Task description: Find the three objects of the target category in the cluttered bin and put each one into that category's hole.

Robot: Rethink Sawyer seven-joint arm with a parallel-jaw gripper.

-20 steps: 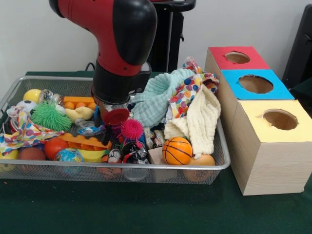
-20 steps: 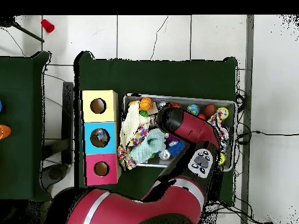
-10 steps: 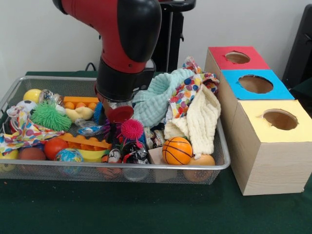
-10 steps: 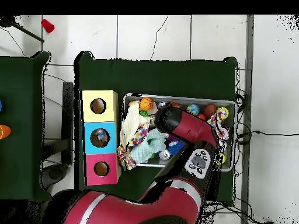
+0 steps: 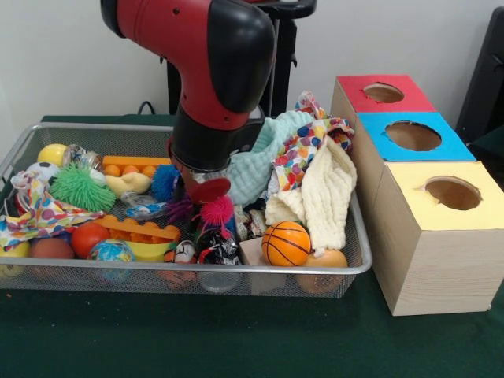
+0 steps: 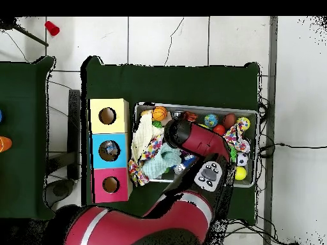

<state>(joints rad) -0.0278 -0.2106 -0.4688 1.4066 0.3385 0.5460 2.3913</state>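
Apparently nothing is held at the arm's tip: in the front view the open gripper with its round red piece (image 5: 206, 189) is seen just under the black wrist, above the pink spiky ball (image 5: 215, 210). From the open gripper's level move low over the clutter, a search is judged to be under way, so that a bottle can be found and gripped.

The bin (image 5: 260, 272) is crowded: a green spiky ball (image 5: 77, 187) lies at its left, a small basketball (image 5: 285, 242) against the near rim, and a mint cloth (image 5: 260, 153), a dotted cloth (image 5: 309, 146) and a cream cloth (image 5: 323, 193) are piled toward the boxes. A see-through bottle (image 5: 142, 206) is seen lying among the toys beside the blue spiky ball (image 5: 164, 181); another cannot be made out and is probably buried.

The red-topped box (image 5: 358, 106) is set farthest from the camera, behind the blue-topped box (image 5: 441, 148) and the yellow-topped box (image 5: 441, 244), and its hole (image 5: 383, 93) faces upward, so a drop from above is called for. In the overhead view the arm (image 6: 195, 140) is spread over the bin's middle, well apart from that hole (image 6: 110, 185)
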